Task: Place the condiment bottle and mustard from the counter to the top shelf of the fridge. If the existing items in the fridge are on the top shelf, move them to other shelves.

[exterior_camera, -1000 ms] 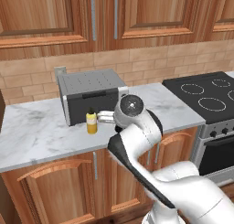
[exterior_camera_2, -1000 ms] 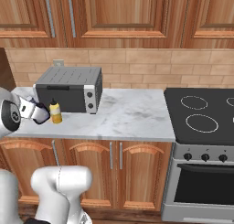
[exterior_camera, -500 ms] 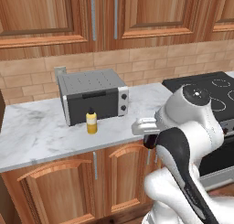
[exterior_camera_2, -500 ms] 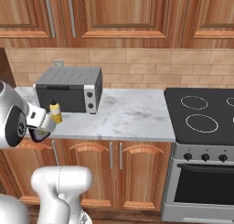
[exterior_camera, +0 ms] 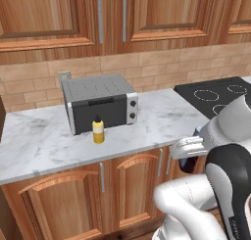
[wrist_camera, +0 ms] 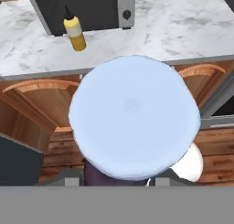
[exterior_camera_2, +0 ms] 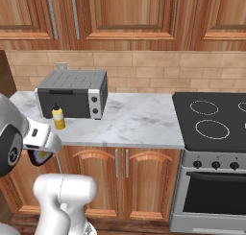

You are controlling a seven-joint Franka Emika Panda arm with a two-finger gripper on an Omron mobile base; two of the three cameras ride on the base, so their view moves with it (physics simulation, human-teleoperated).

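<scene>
Evidently the gripper (wrist_camera: 119,184) clamps the condiment bottle (wrist_camera: 134,115) at its body; rigid, light, smooth: hold mid-body, upright.

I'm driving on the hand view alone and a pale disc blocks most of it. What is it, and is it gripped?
Observer: It's the cap of the condiment bottle. In the left base view the gripper holds the bottle's dark body in front of the cabinet fronts, off the counter.
Operator: What lies right of the counter?
Observer: A black stove with an oven under it.
Operator: And above the mustard?
Observer: Over the mustard there are brick wall and wooden wall cabinets.
</scene>
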